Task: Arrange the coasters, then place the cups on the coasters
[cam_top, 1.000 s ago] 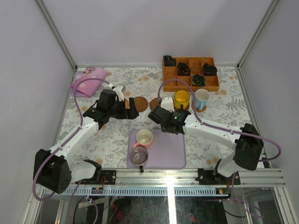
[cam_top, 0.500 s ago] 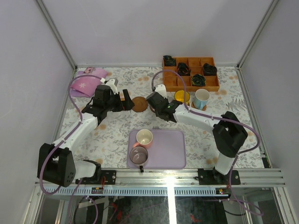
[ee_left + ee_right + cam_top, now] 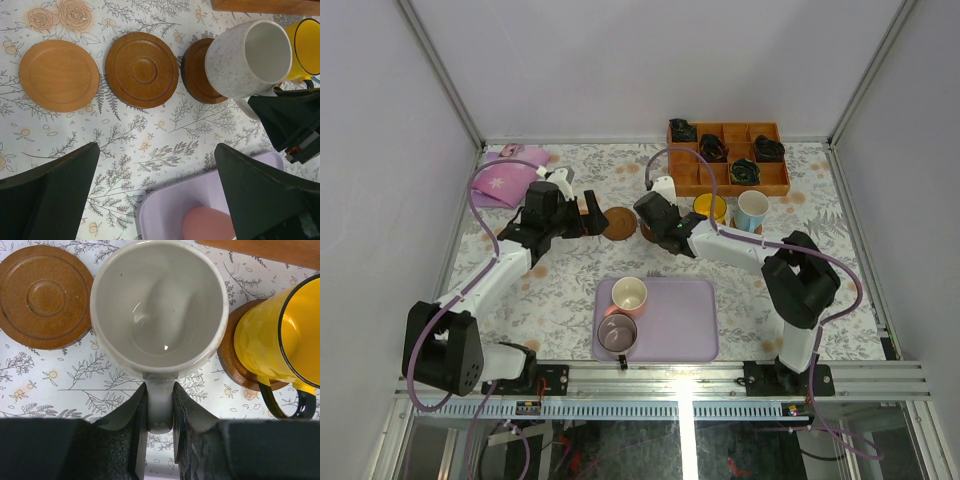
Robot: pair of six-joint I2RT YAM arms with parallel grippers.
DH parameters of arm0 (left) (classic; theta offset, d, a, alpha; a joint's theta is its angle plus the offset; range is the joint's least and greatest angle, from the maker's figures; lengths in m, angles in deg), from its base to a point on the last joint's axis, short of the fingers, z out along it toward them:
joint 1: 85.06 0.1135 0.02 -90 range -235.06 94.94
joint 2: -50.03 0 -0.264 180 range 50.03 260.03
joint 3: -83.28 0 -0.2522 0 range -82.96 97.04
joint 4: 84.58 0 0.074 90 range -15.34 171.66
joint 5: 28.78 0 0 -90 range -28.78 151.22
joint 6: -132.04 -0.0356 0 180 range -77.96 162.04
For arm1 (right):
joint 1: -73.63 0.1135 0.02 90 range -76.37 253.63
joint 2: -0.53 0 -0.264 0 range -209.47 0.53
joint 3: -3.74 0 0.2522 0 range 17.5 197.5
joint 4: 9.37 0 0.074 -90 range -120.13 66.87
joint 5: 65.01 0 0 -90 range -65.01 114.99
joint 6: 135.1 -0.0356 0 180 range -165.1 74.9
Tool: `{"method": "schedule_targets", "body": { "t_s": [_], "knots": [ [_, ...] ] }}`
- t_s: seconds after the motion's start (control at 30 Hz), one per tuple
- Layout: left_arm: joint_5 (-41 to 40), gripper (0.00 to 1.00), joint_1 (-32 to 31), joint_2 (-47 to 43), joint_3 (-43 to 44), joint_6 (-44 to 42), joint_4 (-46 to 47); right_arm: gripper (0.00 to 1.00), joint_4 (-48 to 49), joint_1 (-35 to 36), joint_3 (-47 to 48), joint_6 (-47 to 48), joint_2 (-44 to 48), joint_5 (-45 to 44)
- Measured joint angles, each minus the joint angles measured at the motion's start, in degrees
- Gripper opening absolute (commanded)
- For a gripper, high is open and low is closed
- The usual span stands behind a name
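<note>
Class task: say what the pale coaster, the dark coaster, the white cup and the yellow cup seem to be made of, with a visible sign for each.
Pale coaster and dark coaster: probably wood, matte; faint grain, turned rings on the dark one. White cup: likely glazed ceramic; glossy inside with a glint, speckled outside. Yellow cup: glossy ceramic or enamel, unclear which; shiny wall, dark rim.

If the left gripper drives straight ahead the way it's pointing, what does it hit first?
Likely the bare tablecloth, just short of the dark middle coaster; depth is unclear.
</note>
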Motion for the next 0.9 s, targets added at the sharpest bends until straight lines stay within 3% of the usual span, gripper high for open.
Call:
{"method": "schedule_targets", "body": {
  "t_s": [0.67,0.77,0.9],
  "knots": [
    [-0.07,1.0,0.0,0.26,-0.35,0.0,0.02,0.01,0.76,-0.33,0.0,-3.13,-2.89,0.44],
    [-0.07,1.0,0.0,0.26,-0.52,0.0,0.02,0.22,0.48,-0.39,0.0,-3.85,-2.89,0.5],
    [-0.07,1.0,0.0,0.26,-0.63,0.0,0.0,0.4,0.2,-0.39,0.0,-4.59,-2.89,0.66]
  ]
}}
